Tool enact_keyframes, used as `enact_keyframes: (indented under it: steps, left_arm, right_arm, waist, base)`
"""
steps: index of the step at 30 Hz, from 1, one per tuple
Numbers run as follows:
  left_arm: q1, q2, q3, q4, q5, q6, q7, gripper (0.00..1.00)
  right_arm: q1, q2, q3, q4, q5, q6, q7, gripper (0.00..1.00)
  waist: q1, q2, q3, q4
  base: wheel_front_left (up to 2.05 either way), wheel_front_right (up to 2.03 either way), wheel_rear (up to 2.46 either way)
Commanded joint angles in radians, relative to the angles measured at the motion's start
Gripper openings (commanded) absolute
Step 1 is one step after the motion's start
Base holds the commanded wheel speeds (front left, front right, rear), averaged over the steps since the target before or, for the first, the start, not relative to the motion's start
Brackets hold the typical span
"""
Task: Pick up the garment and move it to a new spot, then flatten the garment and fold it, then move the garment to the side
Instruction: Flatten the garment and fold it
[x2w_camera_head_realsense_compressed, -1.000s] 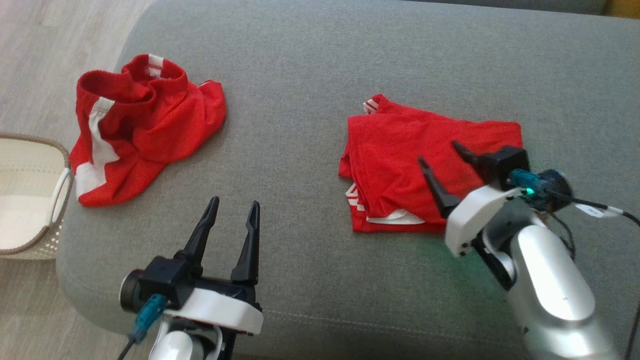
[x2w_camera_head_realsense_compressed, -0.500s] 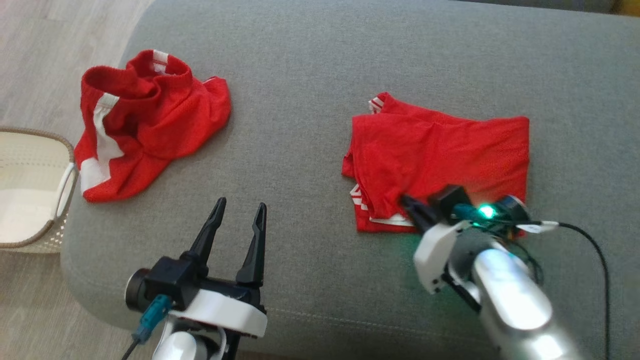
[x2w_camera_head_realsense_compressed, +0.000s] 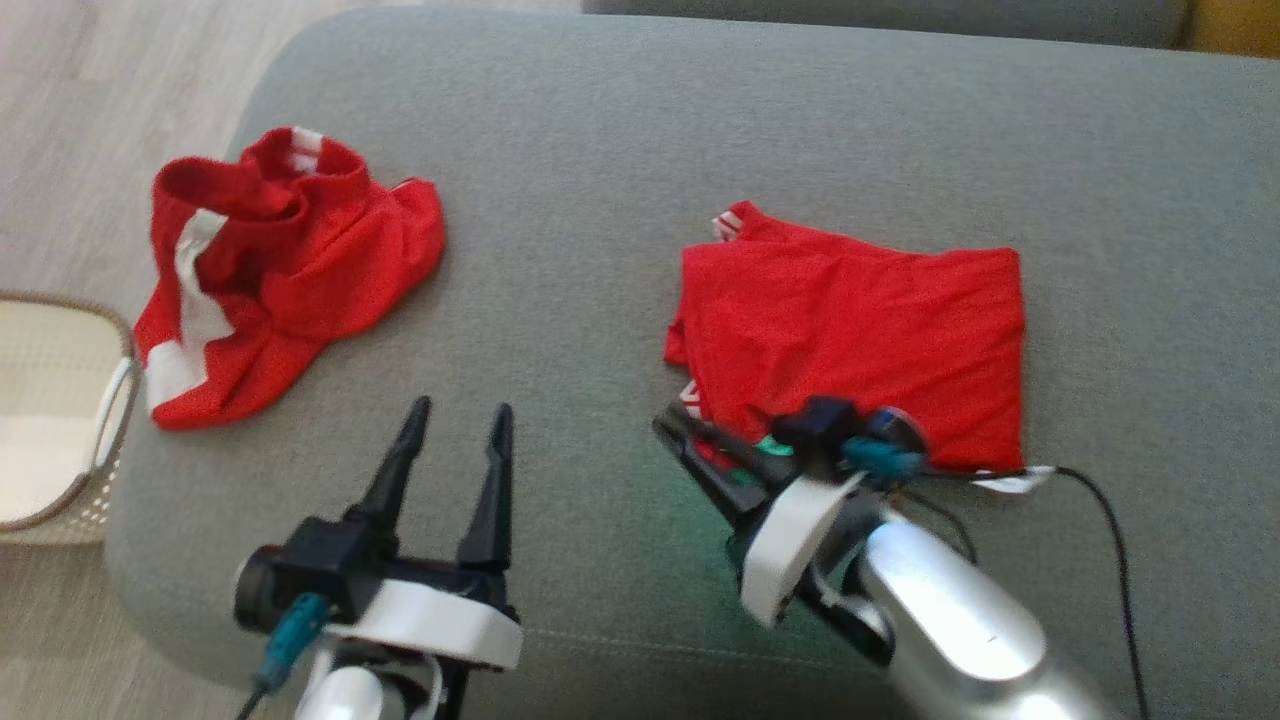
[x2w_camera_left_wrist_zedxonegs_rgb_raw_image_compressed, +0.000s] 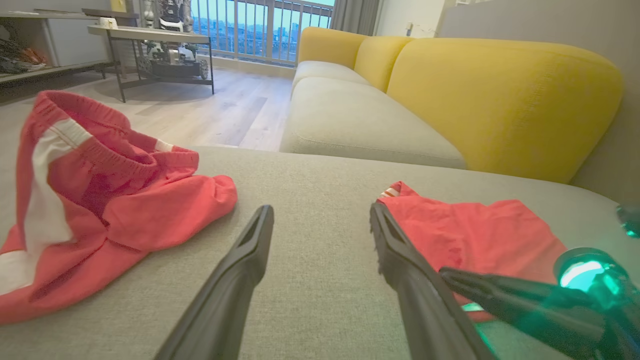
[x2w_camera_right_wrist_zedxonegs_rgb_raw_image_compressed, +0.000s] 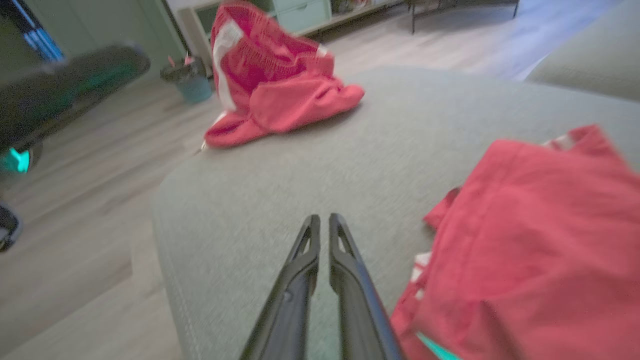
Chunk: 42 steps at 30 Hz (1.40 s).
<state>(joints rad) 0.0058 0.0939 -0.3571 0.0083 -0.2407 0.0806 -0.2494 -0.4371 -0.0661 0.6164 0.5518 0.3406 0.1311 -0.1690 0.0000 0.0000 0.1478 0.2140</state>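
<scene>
- Your folded red garment (x2w_camera_head_realsense_compressed: 850, 340) lies flat as a tidy rectangle on the right half of the grey cushion (x2w_camera_head_realsense_compressed: 600, 150), so pick-up, flattening and folding look done to me.
- What's left, I'd say, is shifting it over to the cushion's side.
- Your right gripper (x2w_camera_right_wrist_zedxonegs_rgb_raw_image_compressed: 324, 218) sits low over the cushion's near middle, right at that garment's near-left corner. Its fingers are pinched almost together with nothing between them.
- Your left gripper (x2w_camera_head_realsense_compressed: 461, 405) hovers over the cushion's near-left part, spread wide and empty.
- A second red garment (x2w_camera_head_realsense_compressed: 270, 280) sits crumpled at the cushion's left end, with a basket (x2w_camera_head_realsense_compressed: 70, 297) just off the cushion's left edge.
</scene>
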Motion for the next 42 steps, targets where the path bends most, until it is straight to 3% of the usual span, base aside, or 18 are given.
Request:
enact_keyframes:
  steps: [1,6,10,18,26,42]
  left_arm:
    - [-0.011,0.006,0.049,-0.046,0.002,0.013,-0.012,1.0]
    - [0.003,-0.001,0.099,-0.083,0.004,0.043,-0.012,1.0]
    - [0.014,-0.011,0.156,-0.139,0.012,0.065,-0.012,1.0]
    - [0.062,-0.012,0.218,-0.175,0.077,0.073,-0.012,1.0]
    - [0.135,-0.028,0.26,-0.184,0.094,0.033,-0.012,1.0]
    - [0.236,-0.04,0.272,-0.171,0.194,0.033,-0.012,1.0]
  right_arm:
    - [-0.012,0.016,-0.018,-0.041,-0.01,0.0,-0.036,1.0]
    - [-0.004,0.016,-0.106,-0.077,-0.068,0.0,-0.081,1.0]
    - [0.026,0.016,-0.257,-0.14,-0.159,0.0,-0.091,1.0]
    - [0.187,0.016,-0.479,-0.33,-0.229,0.0,-0.092,1.0]
    - [0.358,0.016,-0.538,-0.404,-0.217,0.0,-0.093,1.0]
    - [0.462,0.016,-0.544,-0.382,-0.18,0.0,-0.093,1.0]
  waist:
    - [0.0,0.0,-0.007,-0.022]
    - [0.0,0.0,-0.017,-0.056]
    - [0.0,0.0,-0.025,-0.084]
    - [0.0,0.0,-0.074,-0.116]
    - [0.0,0.0,-0.146,-0.138]
    - [0.0,0.0,-0.192,-0.158]
  base:
    - [0.0,0.0,0.0]
    - [0.0,0.0,0.0]
    - [0.0,0.0,0.0]
    - [0.0,0.0,0.0]
    - [0.0,0.0,0.0]
    - [0.0,0.0,0.0]
